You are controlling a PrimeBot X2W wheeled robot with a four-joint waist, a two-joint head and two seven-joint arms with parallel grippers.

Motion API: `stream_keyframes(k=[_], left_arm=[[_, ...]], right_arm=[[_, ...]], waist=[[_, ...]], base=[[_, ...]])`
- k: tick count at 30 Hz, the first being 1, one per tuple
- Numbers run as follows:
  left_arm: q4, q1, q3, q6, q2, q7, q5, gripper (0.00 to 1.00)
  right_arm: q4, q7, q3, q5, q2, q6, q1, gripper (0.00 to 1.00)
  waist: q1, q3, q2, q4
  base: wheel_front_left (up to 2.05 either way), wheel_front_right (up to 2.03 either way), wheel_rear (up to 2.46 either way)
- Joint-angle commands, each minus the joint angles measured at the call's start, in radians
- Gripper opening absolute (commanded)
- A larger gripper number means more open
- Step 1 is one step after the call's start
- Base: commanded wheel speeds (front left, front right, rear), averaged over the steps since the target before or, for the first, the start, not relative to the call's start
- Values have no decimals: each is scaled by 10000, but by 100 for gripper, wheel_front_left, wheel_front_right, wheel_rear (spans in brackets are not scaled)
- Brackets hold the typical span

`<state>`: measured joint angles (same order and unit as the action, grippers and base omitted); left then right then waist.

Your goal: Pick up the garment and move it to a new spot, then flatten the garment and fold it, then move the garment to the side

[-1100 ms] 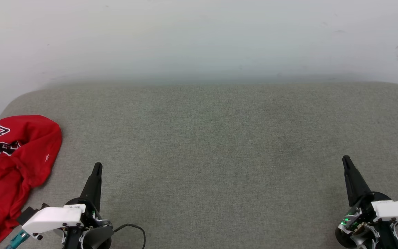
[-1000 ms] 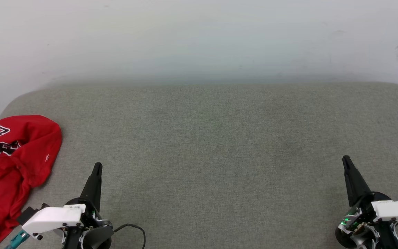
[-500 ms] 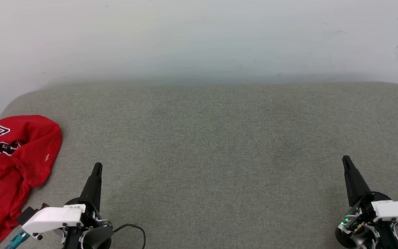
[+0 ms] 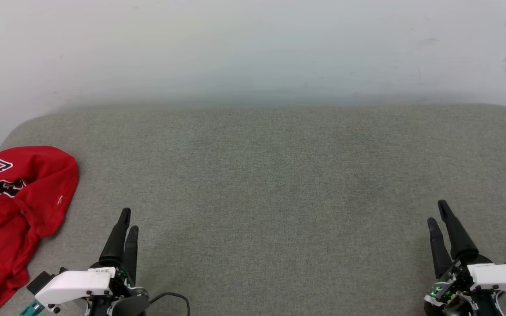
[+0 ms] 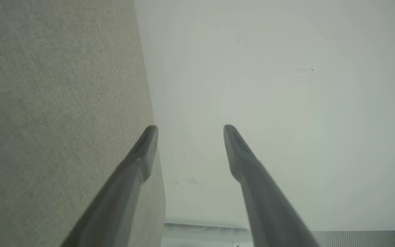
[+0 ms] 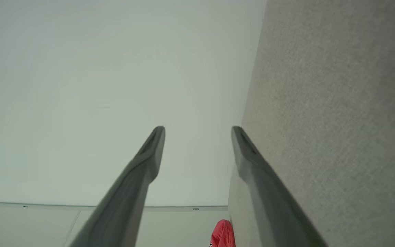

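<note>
The garment point(image 4: 13, 210), a red jersey with black white-outlined lettering, lies crumpled at the far left edge of the grey padded surface point(image 4: 270, 184). A small red piece of it point(image 6: 223, 233) shows at the bottom of the right wrist view. My left gripper point(image 4: 128, 220) stands at the lower left, to the right of the garment and apart from it, open with nothing between its fingers point(image 5: 142, 154). At the lower right my right gripper point(image 4: 437, 213) is open too and holds nothing, its fingers point(image 6: 149, 154) spread.
A white wall point(image 4: 253, 48) rises behind the padded surface. The surface's rounded far corners show at the left and right. A black cable point(image 4: 178, 298) loops beside the left wrist. Grey fabric stretches between the two grippers.
Both grippers have opened: each showed a single dark point before and now shows two parted fingers. The garment has not moved.
</note>
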<state>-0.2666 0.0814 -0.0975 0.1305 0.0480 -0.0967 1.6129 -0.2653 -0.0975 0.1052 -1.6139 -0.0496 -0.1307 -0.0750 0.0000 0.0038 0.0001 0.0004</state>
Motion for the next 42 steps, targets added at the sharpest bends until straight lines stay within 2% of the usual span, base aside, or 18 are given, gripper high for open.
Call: stream_keyframes(k=[1, 11, 18, 24, 33, 42], left_arm=[[244, 316, 131, 2, 18, 132, -53, 100], [476, 511, 563, 2, 26, 622, -260, 100], [633, 645, 834, 2, 126, 928, -1405, 100], [679, 753, 1060, 2, 174, 1169, -2935, 100], [1046, 825, 881, 2, 146, 1504, -5572, 100], [1436, 759, 981, 2, 197, 1815, -7749, 100]], right_arm=[[271, 116, -74, 92, -21, 0, -267, 100], [560, 602, -388, 312, -103, 0, -383, 100], [533, 940, -669, 1268, -318, 0, -518, 100], [628, 1180, -688, 3154, -351, 0, -656, 100], [796, 1516, -629, 6728, -290, 0, -705, 100], [814, 1826, -629, 9174, -244, 0, -729, 100]], waist=[[0, 2, -1, 1], [0, 9, -1, 17], [0, 13, -1, 22], [0, 16, -1, 18], [0, 14, -1, -7], [0, 5, -1, 8]], base=[[0, 0, 0], [0, 0, 0], [0, 0, 0], [0, 0, 0], [0, 0, 0], [0, 0, 0]])
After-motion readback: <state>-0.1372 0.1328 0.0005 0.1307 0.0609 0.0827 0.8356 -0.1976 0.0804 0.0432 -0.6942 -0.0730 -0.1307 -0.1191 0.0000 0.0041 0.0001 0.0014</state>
